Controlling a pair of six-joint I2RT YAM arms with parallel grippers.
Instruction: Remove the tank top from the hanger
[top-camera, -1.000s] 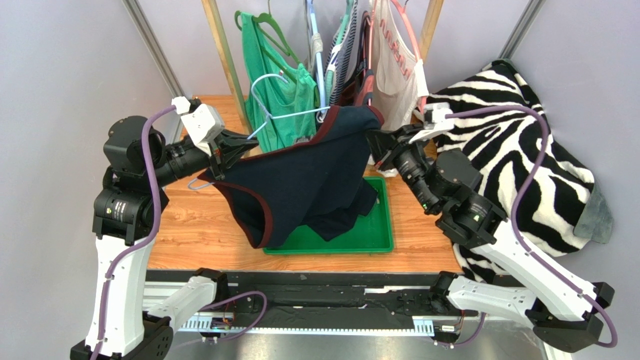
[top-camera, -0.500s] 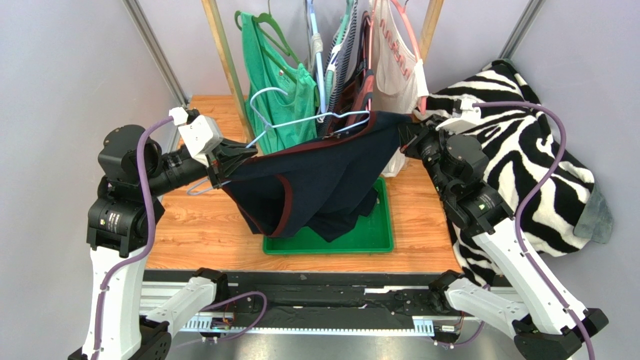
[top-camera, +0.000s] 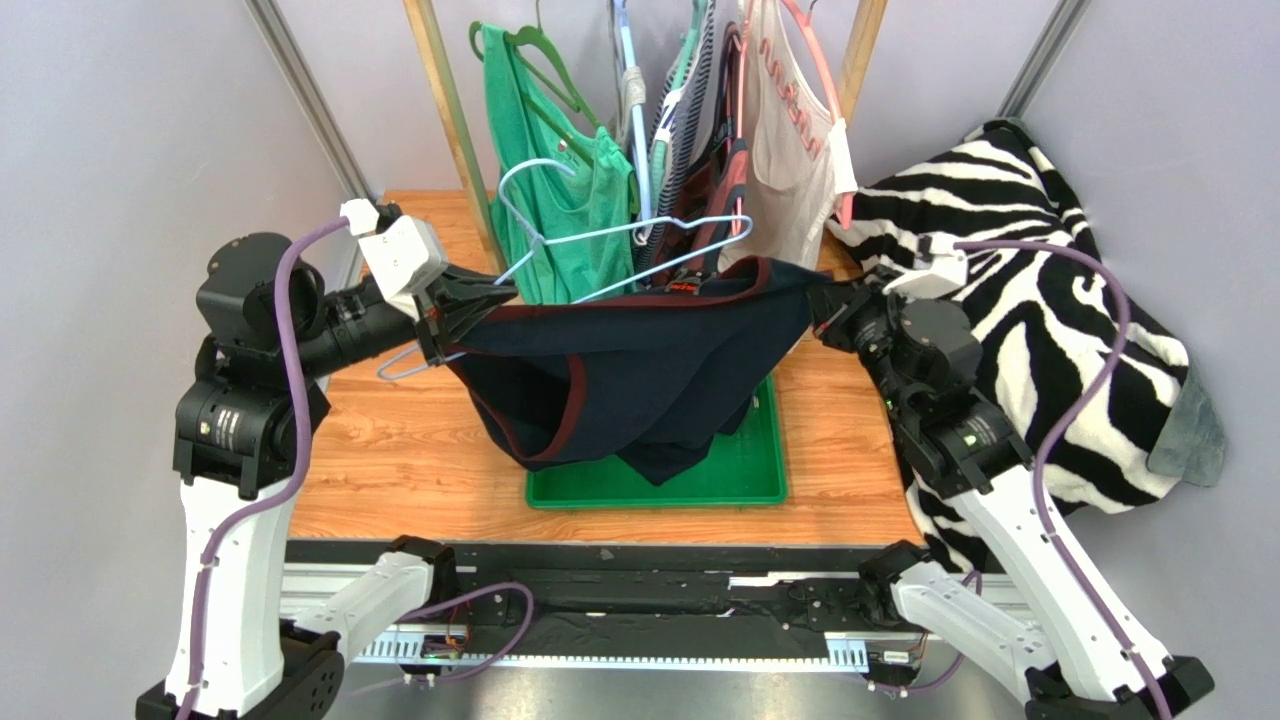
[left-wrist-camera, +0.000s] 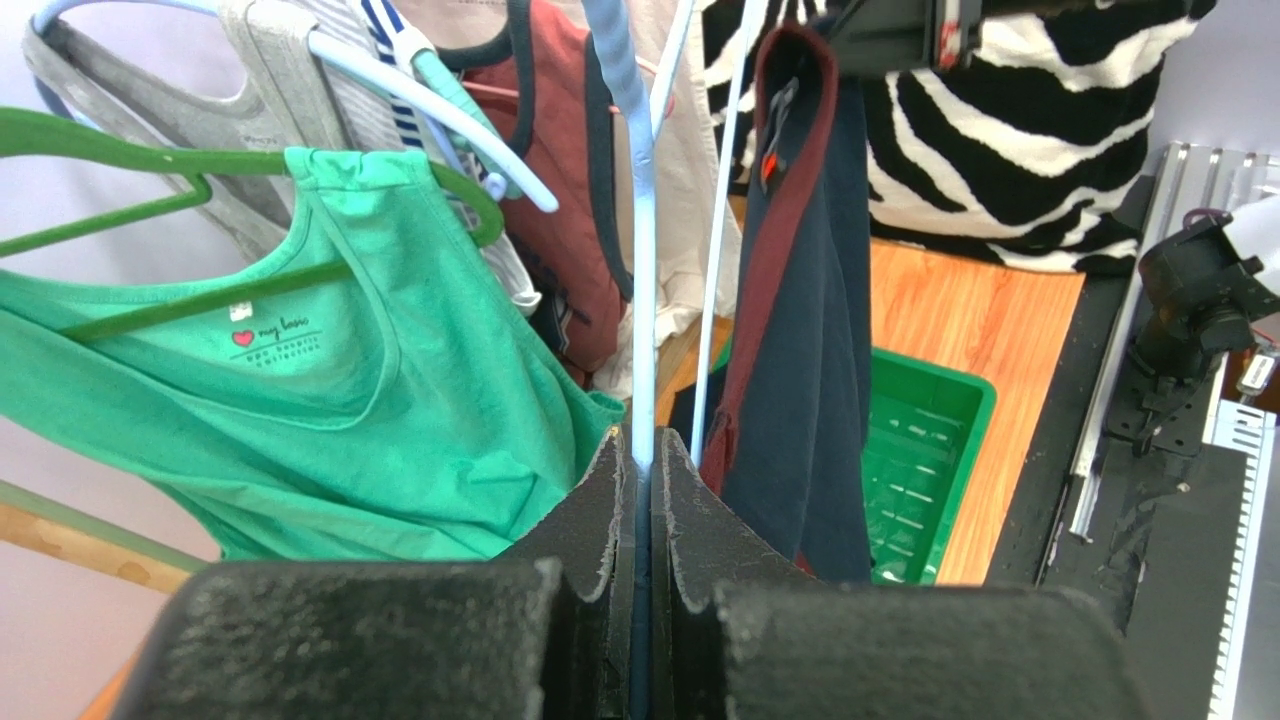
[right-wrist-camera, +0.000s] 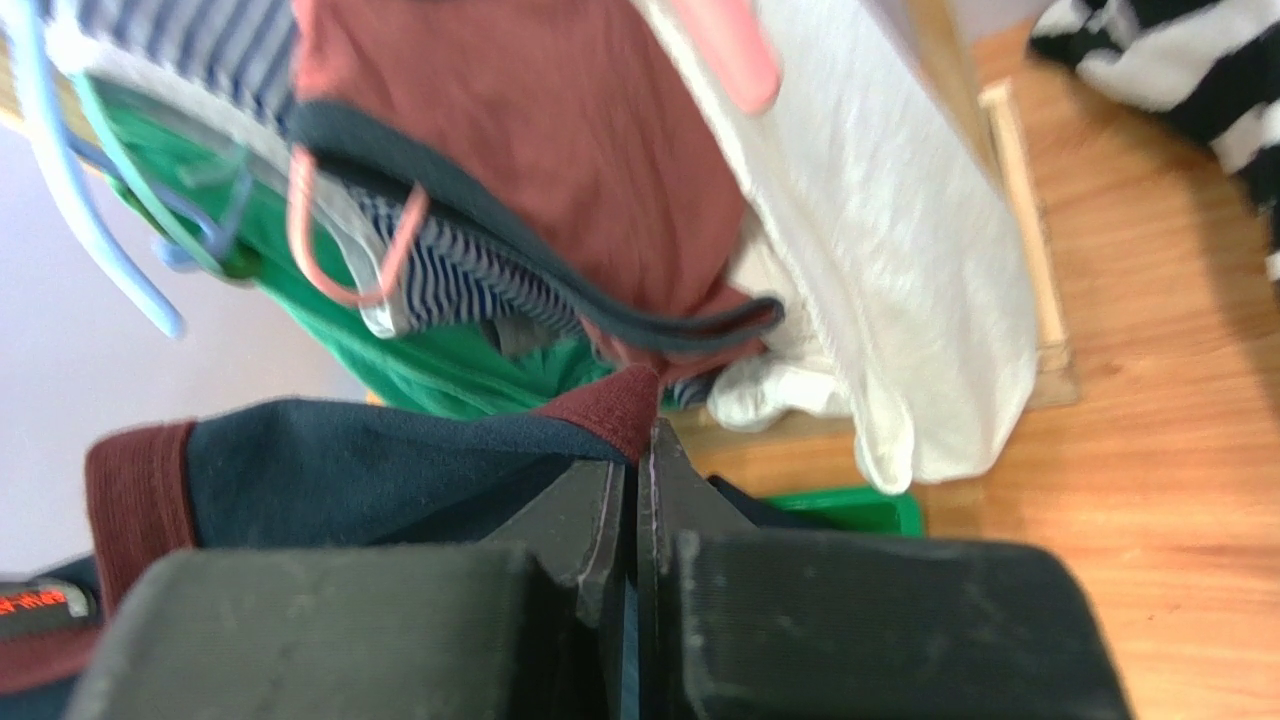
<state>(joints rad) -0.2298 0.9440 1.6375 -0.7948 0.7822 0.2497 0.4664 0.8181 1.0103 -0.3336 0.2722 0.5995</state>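
My left gripper (top-camera: 448, 309) is closed tight on the thin light-blue wire of the hanger (top-camera: 631, 245); in the left wrist view the wire runs straight up from between my pressed fingers (left-wrist-camera: 601, 495). My right gripper (top-camera: 824, 308) is also fully closed, and it pinches the dark red edge of the tank top (top-camera: 631, 368). The tank top is dark blue with a dark red border. It hangs stretched between my two grippers, above the table (top-camera: 376, 450), and it sags in the middle. The bare upper part of the hanger stands out above the cloth, just in front of the clothes rack (top-camera: 436, 105) with a green top (top-camera: 564, 195) and other garments.

Under the tank top a green tray (top-camera: 751, 468) stands on the table. The lowest fold of the cloth hangs over it and hides much of its floor. I cannot tell if the cloth touches the tray.

At my left gripper I cannot tell if some cloth is caught together with the wire. A zebra blanket (top-camera: 1052, 300) lies at the right, partly behind my right arm.
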